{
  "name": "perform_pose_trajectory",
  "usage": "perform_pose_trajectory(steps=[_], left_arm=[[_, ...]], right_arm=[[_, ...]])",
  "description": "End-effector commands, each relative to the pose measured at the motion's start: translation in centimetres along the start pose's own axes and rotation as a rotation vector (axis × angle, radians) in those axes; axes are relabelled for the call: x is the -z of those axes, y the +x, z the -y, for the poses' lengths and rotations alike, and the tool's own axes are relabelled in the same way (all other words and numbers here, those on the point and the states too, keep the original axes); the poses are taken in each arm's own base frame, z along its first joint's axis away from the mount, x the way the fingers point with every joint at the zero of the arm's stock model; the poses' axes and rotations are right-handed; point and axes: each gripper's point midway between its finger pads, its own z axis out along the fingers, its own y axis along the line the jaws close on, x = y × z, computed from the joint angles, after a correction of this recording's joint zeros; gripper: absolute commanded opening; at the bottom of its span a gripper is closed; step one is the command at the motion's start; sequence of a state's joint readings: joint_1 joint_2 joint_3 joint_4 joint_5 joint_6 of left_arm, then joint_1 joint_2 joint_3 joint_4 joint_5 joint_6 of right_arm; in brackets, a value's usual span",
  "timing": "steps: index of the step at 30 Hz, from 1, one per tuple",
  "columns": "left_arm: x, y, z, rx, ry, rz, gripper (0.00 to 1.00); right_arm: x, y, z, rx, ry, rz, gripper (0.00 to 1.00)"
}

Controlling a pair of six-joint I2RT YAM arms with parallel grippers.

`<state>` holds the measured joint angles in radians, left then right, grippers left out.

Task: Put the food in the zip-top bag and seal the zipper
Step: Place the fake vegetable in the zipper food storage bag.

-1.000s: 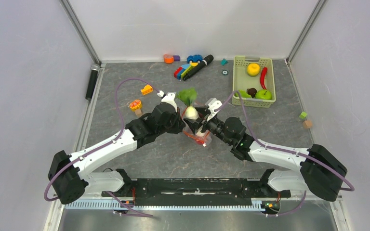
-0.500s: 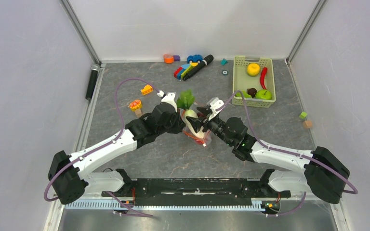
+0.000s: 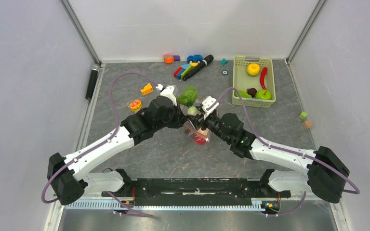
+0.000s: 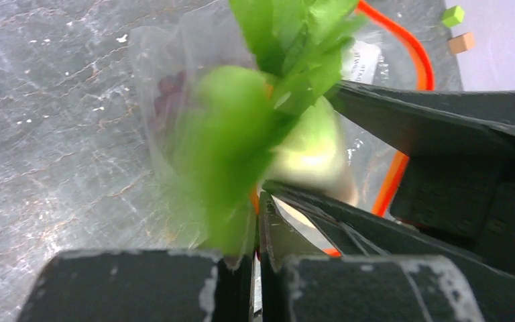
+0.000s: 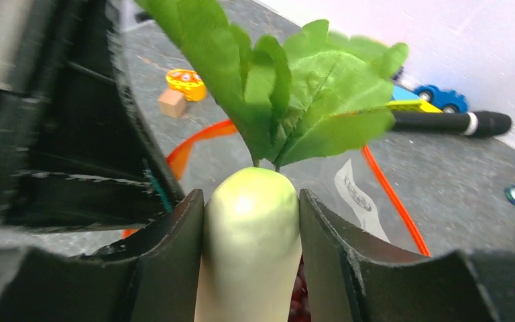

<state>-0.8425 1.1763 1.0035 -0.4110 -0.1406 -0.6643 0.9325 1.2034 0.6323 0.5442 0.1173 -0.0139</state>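
Right wrist: smooth radish (image 5: 251, 235), crinkly bag (image 5: 370, 216)

Readable text: none in any view.
Bag label, right wrist view: white label (image 5: 357, 194) on the clear zip-top bag (image 5: 316, 172), about 3 o'clock from the picture's centre; it has a few dark printed lines, too small and blurred to read.
Bag label, left wrist view: same label, between 1 and 2 o'clock; print smeared, illegible.
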Motion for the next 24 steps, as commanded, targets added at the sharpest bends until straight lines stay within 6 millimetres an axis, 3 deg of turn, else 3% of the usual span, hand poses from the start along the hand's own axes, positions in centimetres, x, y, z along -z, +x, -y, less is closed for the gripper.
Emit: perform_pose_trajectory(steps=[1,7,10,19,24], left_arm=[[2.8,-4.6,5.3,0.018,0.21,0.115,0.02],[3.5,-5.0,6.3,0.024,0.257,0.123,0.02],[3.5,-4.9,6.1,0.024,0.253,0.124,0.02],[2.3,-3.8,4.0,0.021,0.166,0.116,0.02],[2.2,-3.6,2.9,0.009,0.12,0.121,0.02]], right_arm=[[-0.5,0.8,2.5,0.06,0.154,-0.085,0.44],[-1.8,2.7,4.7,0.082,0.304,-0.227,0.48],[-1.9,2.4,5.4,0.075,0.349,-0.23,0.5],[-0.9,-3.7,2.1,0.092,0.108,-0.034,0.79],[0.3,-5.9,2.4,0.112,0.093,0.024,0.98]])
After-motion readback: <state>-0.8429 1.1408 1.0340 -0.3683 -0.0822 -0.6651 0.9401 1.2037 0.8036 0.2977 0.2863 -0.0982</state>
